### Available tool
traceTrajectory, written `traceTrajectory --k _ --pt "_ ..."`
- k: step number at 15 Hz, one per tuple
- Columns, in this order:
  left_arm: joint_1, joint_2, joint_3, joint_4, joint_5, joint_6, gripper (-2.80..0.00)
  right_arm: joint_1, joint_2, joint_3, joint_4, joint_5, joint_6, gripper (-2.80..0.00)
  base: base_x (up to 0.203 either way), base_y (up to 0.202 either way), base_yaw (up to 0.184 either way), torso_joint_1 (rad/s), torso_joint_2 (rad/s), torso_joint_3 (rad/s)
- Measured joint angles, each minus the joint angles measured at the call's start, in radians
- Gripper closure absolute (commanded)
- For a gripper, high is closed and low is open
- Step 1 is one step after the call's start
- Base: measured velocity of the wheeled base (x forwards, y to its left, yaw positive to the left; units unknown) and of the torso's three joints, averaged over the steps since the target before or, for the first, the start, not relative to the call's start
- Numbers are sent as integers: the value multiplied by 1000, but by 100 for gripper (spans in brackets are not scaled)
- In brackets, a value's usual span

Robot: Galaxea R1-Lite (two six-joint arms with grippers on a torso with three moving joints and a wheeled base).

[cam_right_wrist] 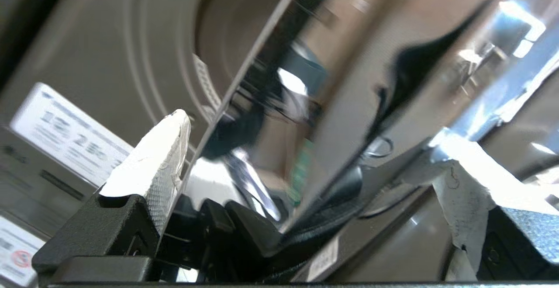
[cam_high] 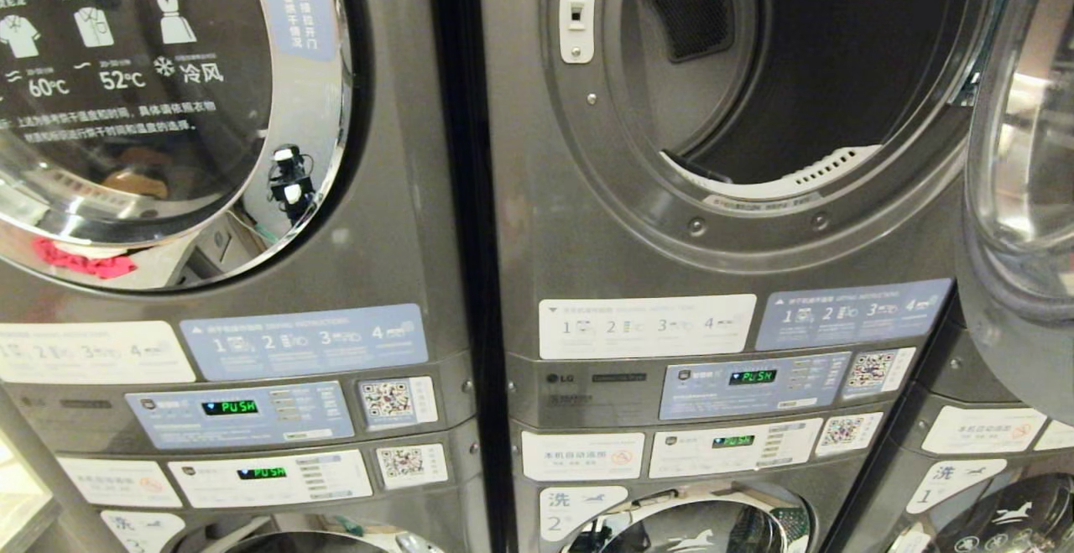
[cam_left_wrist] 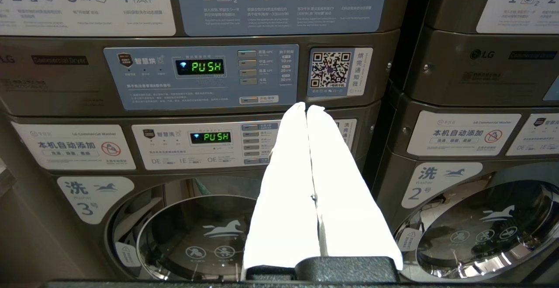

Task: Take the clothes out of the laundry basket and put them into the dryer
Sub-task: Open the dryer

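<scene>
The grey front-loading dryer (cam_high: 730,226) stands right of centre, its drum empty, and its chrome-rimmed glass door (cam_high: 1019,159) is swung out to the right. The right gripper (cam_right_wrist: 305,148) has its jaws spread wide either side of that door's edge. The left gripper (cam_left_wrist: 308,109), white fingers pressed together, points at the control panels (cam_left_wrist: 201,76) of the left machines

I'm looking at a self-service laundromat: a row of grey metal stacked commercial machines (cam_high: 403,284), dryers above and washers below. Each has numbered instruction stickers (cam_high: 646,326), a QR payment code (cam_high: 388,400) and a small green "PUSH" display (cam_high: 229,407). On the right, one dryer's round drum opening (cam_high: 805,75) stands open.
</scene>
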Motion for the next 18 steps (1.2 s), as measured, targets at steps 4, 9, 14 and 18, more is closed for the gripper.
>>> traceTrajectory --k 4,9,14,18 --pt "0 0 0 0 0 0 0 55 35 -2 0 35 36 -280 0 0 0 -1 7 3" --pt "0 0 0 0 0 0 0 147 91 2 -1 40 68 -280 0 0 0 0 0 0" --pt "0 0 0 0 0 0 0 191 153 -2 0 45 97 -280 0 0 0 0 0 0" --pt "0 0 0 0 0 0 0 195 211 -35 -1 45 136 -280 0 0 0 0 0 0"
